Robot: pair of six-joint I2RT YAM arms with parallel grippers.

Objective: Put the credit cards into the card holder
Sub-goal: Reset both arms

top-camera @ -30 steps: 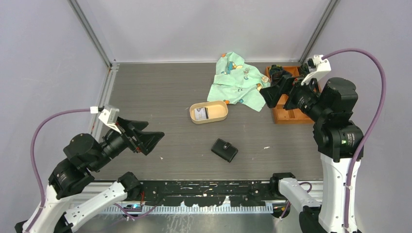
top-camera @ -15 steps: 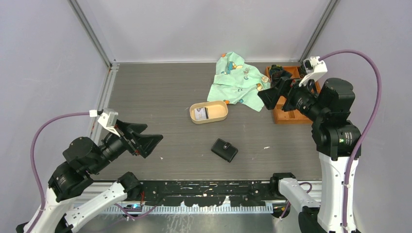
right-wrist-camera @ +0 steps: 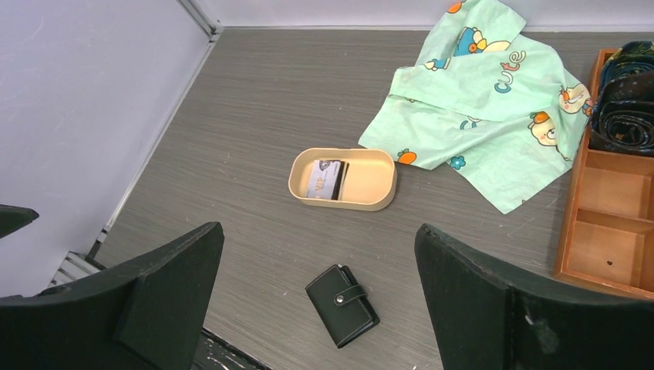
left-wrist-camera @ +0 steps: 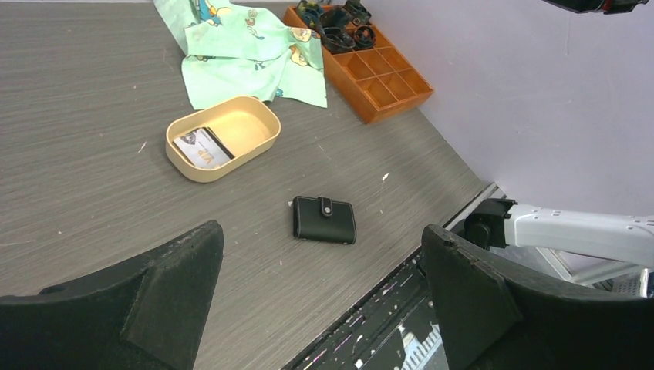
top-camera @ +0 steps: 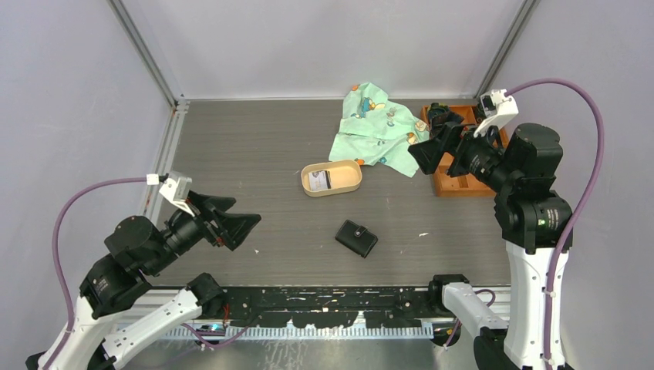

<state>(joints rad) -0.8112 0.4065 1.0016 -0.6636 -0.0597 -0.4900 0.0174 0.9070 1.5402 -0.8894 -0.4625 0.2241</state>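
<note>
The card holder [top-camera: 356,237] is a black snapped-shut wallet lying flat near the table's front middle; it also shows in both wrist views [left-wrist-camera: 324,220] [right-wrist-camera: 342,305]. The credit cards [top-camera: 318,180] [left-wrist-camera: 202,146] [right-wrist-camera: 325,179] lie stacked at one end of a tan oval tray [top-camera: 347,178], behind the wallet. My left gripper [top-camera: 244,217] hovers open and empty, left of the wallet and above the table. Raised over the back right, my right gripper [top-camera: 426,150] is open and empty too, looking down on tray and wallet.
A green printed cloth [top-camera: 375,131] lies crumpled behind the tray. An orange compartment box [top-camera: 463,183] sits at the back right with dark rolled items [top-camera: 441,116] in its far cells. Grey walls close in on both sides and the back.
The left arm has sunk slightly. The right gripper has barely moved. Both stay open; no object has moved.
</note>
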